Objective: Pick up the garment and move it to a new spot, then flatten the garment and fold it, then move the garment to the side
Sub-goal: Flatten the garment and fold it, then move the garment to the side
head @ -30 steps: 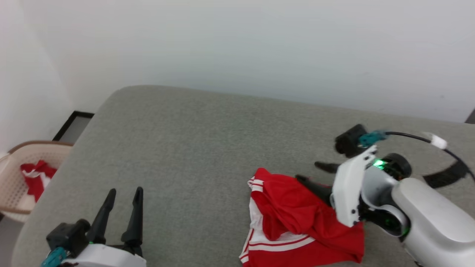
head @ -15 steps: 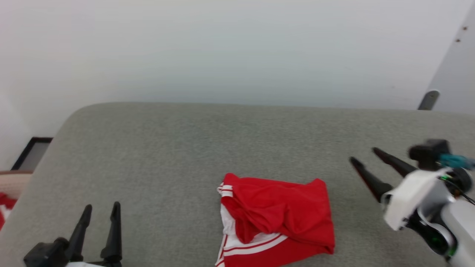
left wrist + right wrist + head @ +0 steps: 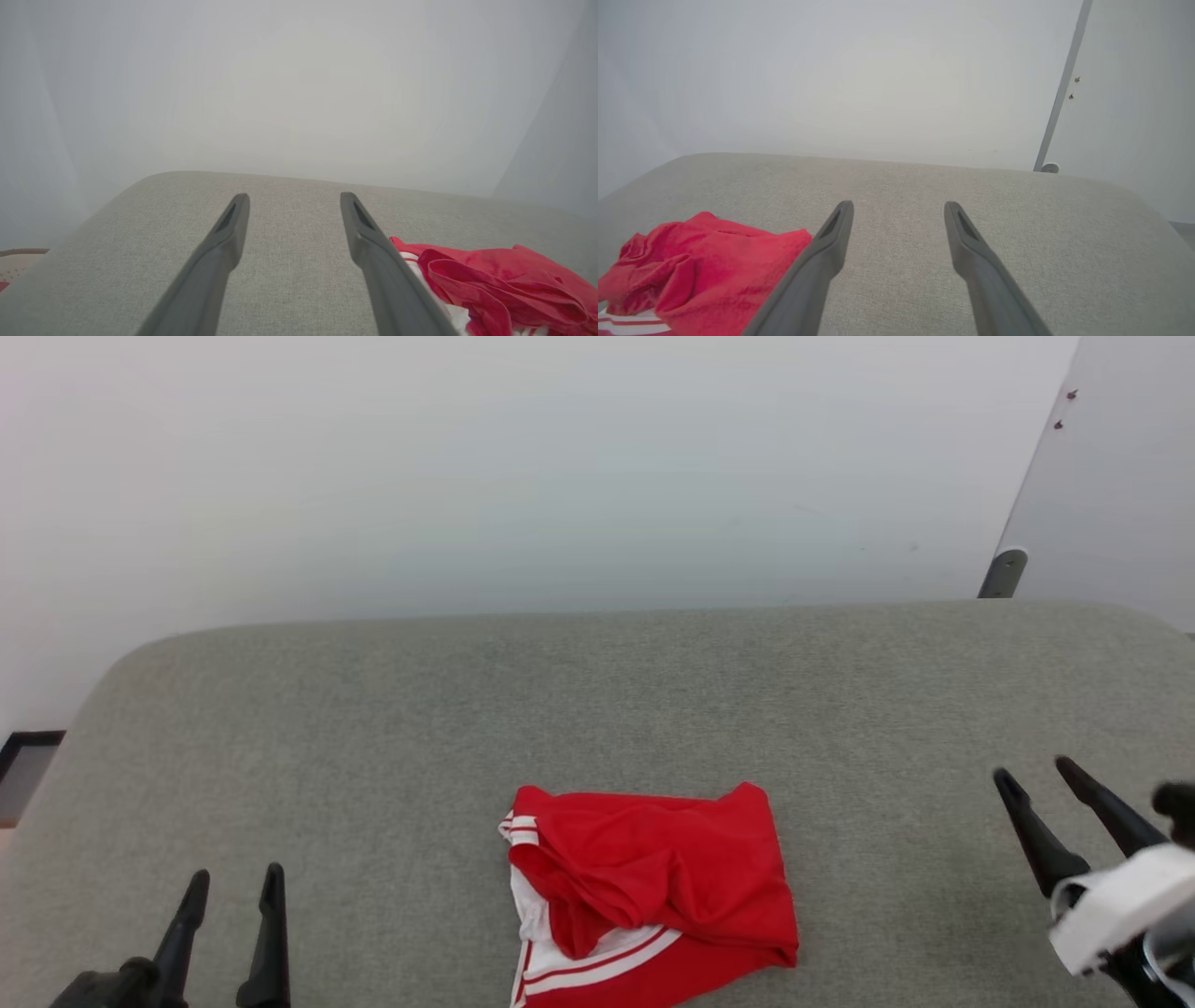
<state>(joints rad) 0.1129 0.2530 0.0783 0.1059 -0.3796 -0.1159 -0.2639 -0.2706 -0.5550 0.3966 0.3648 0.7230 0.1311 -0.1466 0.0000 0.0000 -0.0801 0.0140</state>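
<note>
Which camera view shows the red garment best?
The head view. There the garment lies almost whole on the grey surface, with only its near edge cut off. The left wrist view shows a part at lower right, and the right wrist view a part at lower left, both cut by the picture edge.

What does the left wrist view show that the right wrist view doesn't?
Left wrist view adds: the open left gripper and the rim of a tan perforated basket at its lower left edge.
Right wrist view adds: the open right gripper, a pale grey panel with two small screws, and a small round fitting at the panel's foot.
Shared: the crumpled red jersey shirt with white striped trim, held by neither gripper, the grey upholstered fabric surface and the plain pale wall.
</note>
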